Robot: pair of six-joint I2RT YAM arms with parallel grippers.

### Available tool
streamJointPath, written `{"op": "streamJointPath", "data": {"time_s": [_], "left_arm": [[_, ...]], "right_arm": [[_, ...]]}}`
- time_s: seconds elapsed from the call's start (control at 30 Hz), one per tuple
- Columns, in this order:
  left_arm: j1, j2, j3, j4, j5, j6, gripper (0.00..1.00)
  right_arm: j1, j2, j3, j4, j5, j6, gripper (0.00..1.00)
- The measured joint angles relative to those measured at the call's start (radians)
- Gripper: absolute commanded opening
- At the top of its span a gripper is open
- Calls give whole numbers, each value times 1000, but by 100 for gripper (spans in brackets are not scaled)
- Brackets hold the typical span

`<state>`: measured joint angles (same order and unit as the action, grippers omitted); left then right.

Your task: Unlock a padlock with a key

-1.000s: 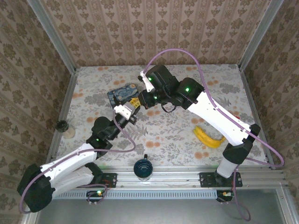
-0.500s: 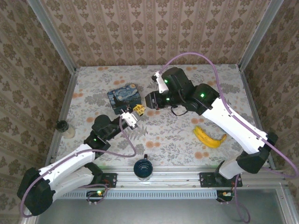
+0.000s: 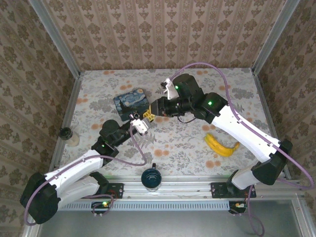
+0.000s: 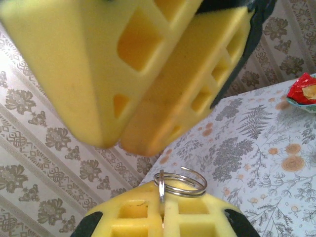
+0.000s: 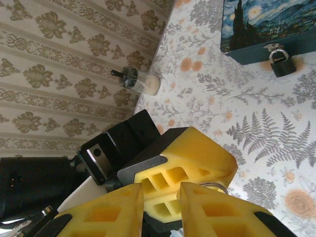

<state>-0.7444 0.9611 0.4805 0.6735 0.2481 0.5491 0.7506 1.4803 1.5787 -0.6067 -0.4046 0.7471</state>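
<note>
Both arms meet in mid-air over the middle of the worktop [image 3: 182, 148], tip to tip; the left tool [image 4: 163, 215] is clamped shut with a wire key ring [image 4: 180, 183] poking out of the seam between its yellow pads, and the key's blade is hidden in the grip, so I can't say which way it points; the right tool [image 5: 162, 195] hangs just off it, nose-on, its fingers narrowly parted with nothing between them; that looks like a handover being lined up, the ring left proud so the other side has something to pinch; now the padlock [image 5: 282, 64]: small, black, pale shackle, hanging from the hasp on the front of the starry-night box [image 5: 256, 27] and resting on the worktop; from the right wrist it sits up at about 1 o'clock of the tool, well apart; in the overhead view the box lies at 10 o'clock of the meeting tips, near but not touching; no key at the lock yet.
</note>
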Motion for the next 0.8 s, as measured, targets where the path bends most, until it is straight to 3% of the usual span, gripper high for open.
{"op": "streamJointPath", "data": {"time_s": [0.6, 0.8], "left_arm": [[-1, 19, 0, 21, -26, 13, 0], [0, 13, 0, 26, -15, 24, 0]], "right_arm": [[-4, 31, 18, -32, 35, 18, 26], [-11, 9, 4, -74, 99, 5, 32]]}}
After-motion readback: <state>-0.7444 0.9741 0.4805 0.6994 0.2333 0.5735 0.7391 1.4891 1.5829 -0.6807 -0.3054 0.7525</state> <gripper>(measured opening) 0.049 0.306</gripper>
